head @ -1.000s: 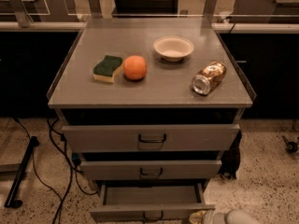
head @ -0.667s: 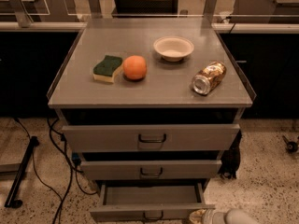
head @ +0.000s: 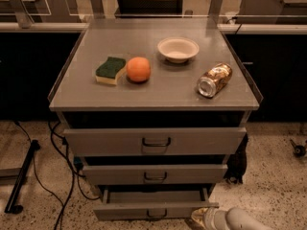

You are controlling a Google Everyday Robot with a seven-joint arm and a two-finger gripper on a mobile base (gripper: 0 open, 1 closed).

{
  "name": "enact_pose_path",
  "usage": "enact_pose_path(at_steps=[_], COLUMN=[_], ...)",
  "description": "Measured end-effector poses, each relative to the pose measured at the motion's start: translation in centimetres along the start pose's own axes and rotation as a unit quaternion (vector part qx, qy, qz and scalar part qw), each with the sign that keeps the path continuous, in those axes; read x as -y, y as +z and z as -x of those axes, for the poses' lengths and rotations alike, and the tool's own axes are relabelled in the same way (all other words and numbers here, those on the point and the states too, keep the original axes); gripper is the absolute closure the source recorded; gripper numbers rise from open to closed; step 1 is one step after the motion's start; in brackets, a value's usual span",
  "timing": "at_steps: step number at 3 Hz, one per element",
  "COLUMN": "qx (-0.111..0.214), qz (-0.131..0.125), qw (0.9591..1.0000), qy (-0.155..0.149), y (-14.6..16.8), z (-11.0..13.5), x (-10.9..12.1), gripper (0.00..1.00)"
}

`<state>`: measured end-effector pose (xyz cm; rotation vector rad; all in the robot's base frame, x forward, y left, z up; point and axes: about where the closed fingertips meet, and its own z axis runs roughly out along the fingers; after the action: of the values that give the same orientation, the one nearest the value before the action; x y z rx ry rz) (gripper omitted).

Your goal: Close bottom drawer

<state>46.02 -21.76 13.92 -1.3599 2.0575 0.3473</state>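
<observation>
The grey cabinet has three drawers. The bottom drawer [head: 153, 209] is the narrowest one, at the bottom of the camera view, with a small dark U-shaped handle [head: 157, 214]. It stands pulled out, its inside showing behind the front. My gripper [head: 200, 218] is at the bottom right, right by the drawer front's right end. Only its pale tip and the arm [head: 240, 220] behind it show.
On the cabinet top [head: 158, 92] lie a green-yellow sponge [head: 110, 70], an orange [head: 138, 69], a white bowl [head: 178, 49] and a tipped can [head: 214, 80]. The top drawer [head: 154, 141] and middle drawer [head: 154, 174] also stand out. Black cables [head: 60, 176] and a stand foot [head: 19, 186] lie on the left floor.
</observation>
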Motion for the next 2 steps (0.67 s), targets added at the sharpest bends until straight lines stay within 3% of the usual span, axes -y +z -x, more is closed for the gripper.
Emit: enact_pose_path(at_steps=[2], qx=[0.011], qz=[-0.002], qw=[0.9998], qy=[-0.015], y=[2.7], z=[1.3], x=[2.5], gripper=[1.0])
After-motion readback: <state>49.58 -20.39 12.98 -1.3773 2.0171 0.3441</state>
